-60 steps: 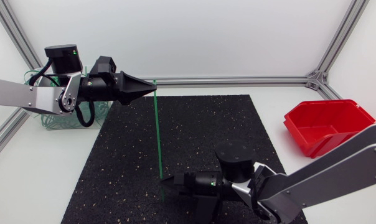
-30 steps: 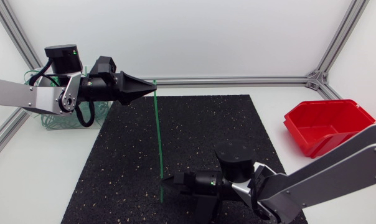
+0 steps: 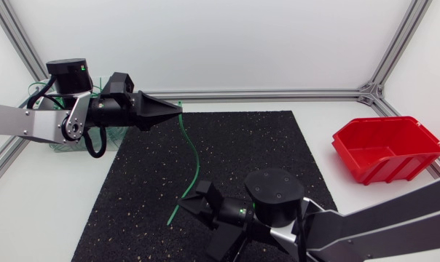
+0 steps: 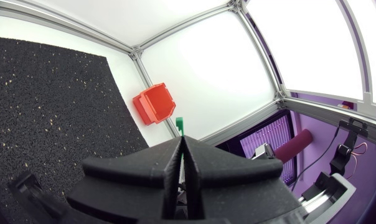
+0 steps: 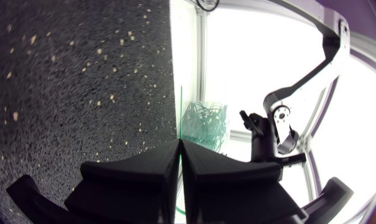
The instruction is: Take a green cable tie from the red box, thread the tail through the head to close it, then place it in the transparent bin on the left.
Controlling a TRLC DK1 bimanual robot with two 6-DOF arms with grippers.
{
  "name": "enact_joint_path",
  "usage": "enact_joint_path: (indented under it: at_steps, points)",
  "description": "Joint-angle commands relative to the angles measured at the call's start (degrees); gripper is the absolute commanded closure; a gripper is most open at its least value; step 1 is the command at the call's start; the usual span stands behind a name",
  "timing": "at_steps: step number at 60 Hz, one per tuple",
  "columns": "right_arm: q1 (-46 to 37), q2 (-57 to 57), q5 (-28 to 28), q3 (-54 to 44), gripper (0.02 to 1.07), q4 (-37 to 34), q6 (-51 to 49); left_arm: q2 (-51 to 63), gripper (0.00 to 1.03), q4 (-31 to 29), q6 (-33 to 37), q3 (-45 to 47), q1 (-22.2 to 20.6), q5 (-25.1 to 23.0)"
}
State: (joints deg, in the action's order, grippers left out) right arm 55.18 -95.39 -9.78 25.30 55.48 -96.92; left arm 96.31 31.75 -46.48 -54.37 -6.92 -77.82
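A long green cable tie [image 3: 196, 161] bows over the black mat [image 3: 234, 145] between my two grippers. My left gripper [image 3: 178, 109] is at the mat's far left corner, shut on the tie's head end; the head [image 4: 180, 124] sticks out past its fingertips [image 4: 180, 140]. My right gripper [image 3: 187, 201] is low over the mat's near side, shut on the tie close to its tail, which juts out beyond it. In the right wrist view the thin tie [image 5: 180, 115] rises from between the shut fingers [image 5: 178, 144]. The red box [image 3: 387, 145] sits at the right, the transparent bin [image 3: 65, 143] with several green ties behind my left arm.
Aluminium frame rails [image 3: 278, 94] run along the table's far and side edges. In the right wrist view the bin of ties [image 5: 203, 121] and my left arm [image 5: 276, 118] stand ahead of the gripper. In the left wrist view the red box [image 4: 155, 104] lies far ahead.
My right gripper has shut on the tie's lower part and turned and risen a little. The tie, straight before, is now bowed. My left arm has drawn slightly nearer.
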Motion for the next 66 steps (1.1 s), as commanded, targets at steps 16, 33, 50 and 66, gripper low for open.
enact_joint_path:
  at_steps: [16, 33, 50, 66]
  points:
    - [4.94, 4.43, 10.22, -0.16, 1.01, -0.2, 37.86, -3.94, 1.0, 0.68, 0.34, 4.71, -0.73, -1.19]
    - [8.37, 5.83, 16.46, -2.71, 1.01, -0.29, 53.07, -6.22, 1.0, -0.11, -0.19, 5.77, -1.52, -1.02]
    - [8.63, 6.19, 14.26, -3.77, 1.01, -0.73, 66.16, -7.02, 1.0, -0.11, -0.89, 6.21, -2.57, -0.66]
    - [9.16, 21.3, 9.34, 6.34, 1.02, -33.86, 87.34, -7.1, 1.0, 0.16, -0.81, 6.47, -3.54, 0.04]
